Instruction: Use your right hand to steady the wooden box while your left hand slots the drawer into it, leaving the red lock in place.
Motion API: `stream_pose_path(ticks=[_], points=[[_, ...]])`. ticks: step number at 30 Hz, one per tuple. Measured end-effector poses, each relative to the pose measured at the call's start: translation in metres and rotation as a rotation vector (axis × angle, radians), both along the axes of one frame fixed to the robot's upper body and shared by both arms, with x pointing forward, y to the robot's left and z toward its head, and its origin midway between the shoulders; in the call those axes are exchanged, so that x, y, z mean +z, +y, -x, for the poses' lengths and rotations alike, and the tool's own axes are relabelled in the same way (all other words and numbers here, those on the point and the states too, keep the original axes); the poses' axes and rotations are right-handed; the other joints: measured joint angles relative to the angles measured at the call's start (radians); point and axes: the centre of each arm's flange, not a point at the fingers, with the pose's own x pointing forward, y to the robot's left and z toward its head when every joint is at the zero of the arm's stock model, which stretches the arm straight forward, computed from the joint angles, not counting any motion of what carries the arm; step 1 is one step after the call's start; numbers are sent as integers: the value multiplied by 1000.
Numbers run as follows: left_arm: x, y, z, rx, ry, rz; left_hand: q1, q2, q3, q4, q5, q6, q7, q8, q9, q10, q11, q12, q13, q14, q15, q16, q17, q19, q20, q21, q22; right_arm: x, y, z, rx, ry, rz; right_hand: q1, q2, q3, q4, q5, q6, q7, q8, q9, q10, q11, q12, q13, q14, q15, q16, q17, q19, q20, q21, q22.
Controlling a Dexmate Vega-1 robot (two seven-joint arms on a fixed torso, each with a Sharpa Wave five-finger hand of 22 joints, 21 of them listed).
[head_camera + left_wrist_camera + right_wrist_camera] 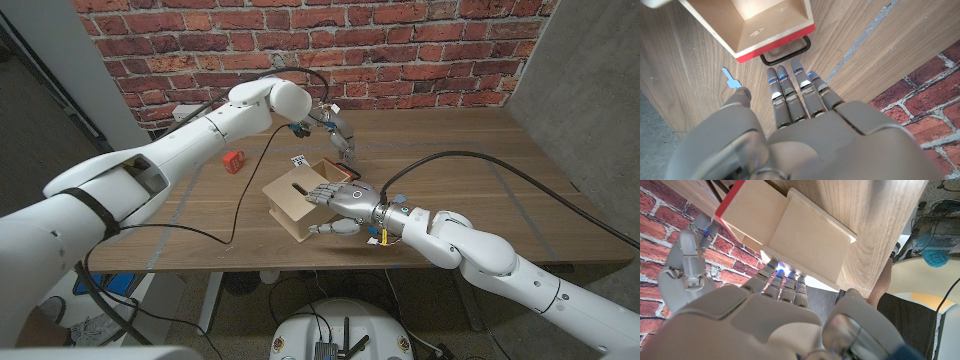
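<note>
We judge the main risk to be the wooden box (298,208) skidding or twisting on the table (480,170) when the drawer (771,26) is pushed: our right hand (340,200) grips the box from its right side with fingers on top and thumb low, so an off-axis shove could pivot it. The drawer, with its red front edge and black handle (786,52), sits partly inside the box, near the table's middle. Our left hand (790,100) holds nothing, fingers straight and close together, tips just short of that handle; a crooked push could jam the drawer. The red lock (233,161) stands well apart to the left, out of the way. A small blue key (730,78) lies beside the left hand and could get swept.
</note>
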Motion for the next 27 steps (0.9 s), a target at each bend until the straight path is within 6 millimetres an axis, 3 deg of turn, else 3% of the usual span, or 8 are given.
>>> stream_pose_path(ticks=[27], points=[[-3,-14,-16,24,83,-98,-57,4,4,4,0,35,15,0,-5,57,7,0,0,57,-14,0,-5,3,3,0,0,3,3,-1,5,-31,22,0,0,0,0,0,0,0,0,0,0,0,0,0,0,0,0,0,2,2,4,1]])
